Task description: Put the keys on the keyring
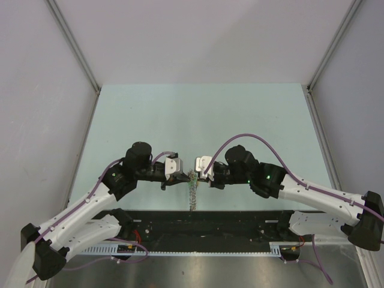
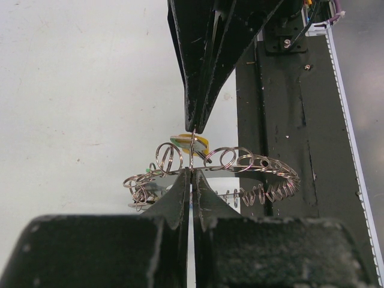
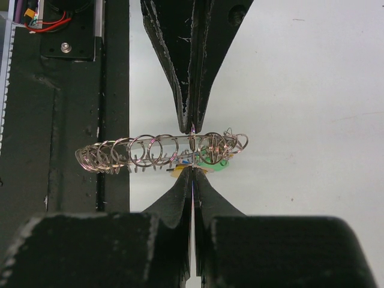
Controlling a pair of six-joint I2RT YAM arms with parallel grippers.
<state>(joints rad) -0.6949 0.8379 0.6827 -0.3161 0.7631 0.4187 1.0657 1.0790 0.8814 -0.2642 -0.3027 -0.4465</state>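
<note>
Hanging by the middle of the near edge of the smooth bench [image 1: 198, 114], the keyring [image 1: 192, 193] looks light and floppy; grey walls [image 1: 36, 60] hem the sides. Left wrist: the left gripper [image 2: 192, 176] is pinched tight on one thin loop, the keys [image 2: 189, 142] just beyond it. Right wrist: the right gripper [image 3: 192, 175] clamps a loop too, probably slippery wire.

Two arms, the left arm [image 1: 84, 207] and the right arm [image 1: 324, 193], each with one claw: left claw [image 2: 191, 173], right claw [image 3: 192, 173]. One keyring [image 3: 150, 150], its wire loops too many to count. Of the keys [image 2: 195, 142], two plastic heads show, one green, one yellow-orange. One table [image 1: 198, 114].
</note>
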